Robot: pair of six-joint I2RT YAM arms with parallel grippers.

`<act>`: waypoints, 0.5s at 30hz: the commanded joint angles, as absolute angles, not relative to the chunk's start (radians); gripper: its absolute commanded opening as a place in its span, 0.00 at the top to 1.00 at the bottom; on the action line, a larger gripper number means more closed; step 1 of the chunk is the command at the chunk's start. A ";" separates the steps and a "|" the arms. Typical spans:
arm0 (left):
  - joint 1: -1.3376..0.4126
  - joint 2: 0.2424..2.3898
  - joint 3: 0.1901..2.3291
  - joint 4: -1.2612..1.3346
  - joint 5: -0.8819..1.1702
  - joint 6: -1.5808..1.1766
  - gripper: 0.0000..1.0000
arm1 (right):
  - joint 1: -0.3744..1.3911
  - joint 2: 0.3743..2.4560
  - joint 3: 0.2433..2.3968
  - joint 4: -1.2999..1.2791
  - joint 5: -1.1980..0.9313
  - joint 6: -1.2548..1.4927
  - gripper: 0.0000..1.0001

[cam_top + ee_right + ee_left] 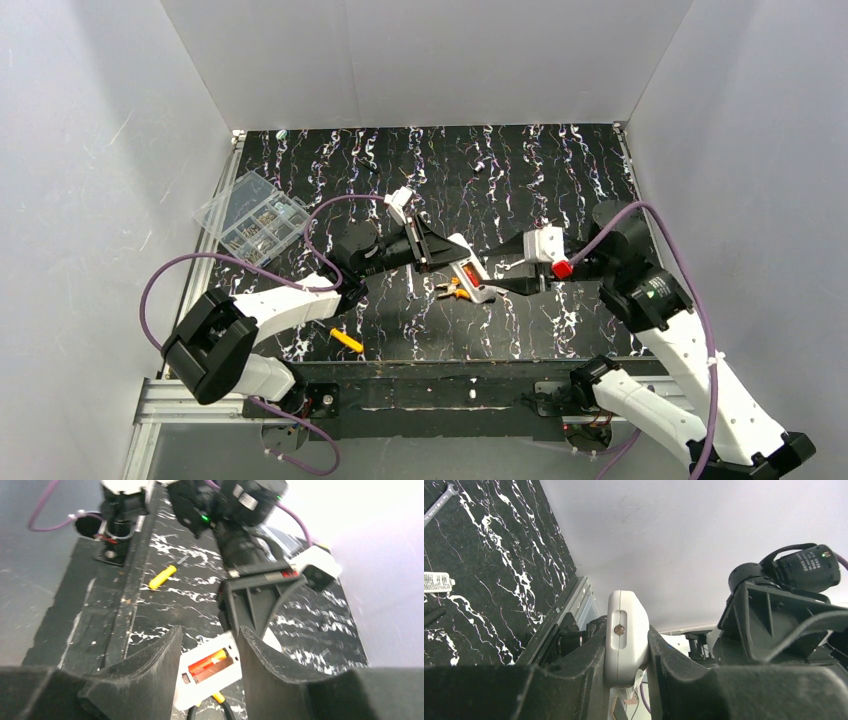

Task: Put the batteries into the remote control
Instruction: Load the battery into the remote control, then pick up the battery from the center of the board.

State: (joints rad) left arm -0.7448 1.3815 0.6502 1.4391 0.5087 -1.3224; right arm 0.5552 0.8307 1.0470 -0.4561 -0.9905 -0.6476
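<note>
Battery loading, late stage. Marbled black table [560,200], with the remote control [626,630] held over its middle as the landmark. Left gripper [440,255] — jaws clamped on the remote control's narrow sides — presents the open recess to the right gripper [207,647], whose jaws stand apart, one either side of the remote control's end, gripping nothing. In the recess lies a battery [209,664]: red-orange fills only about half of it, and blur leaves it unclear whether both cells are seated. No loose cell shows near the remote control.
</note>
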 commanded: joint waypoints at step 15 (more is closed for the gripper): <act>-0.742 0.952 0.768 0.839 0.530 -0.945 1.00 | 0.558 1.126 1.162 -0.411 0.160 0.431 0.57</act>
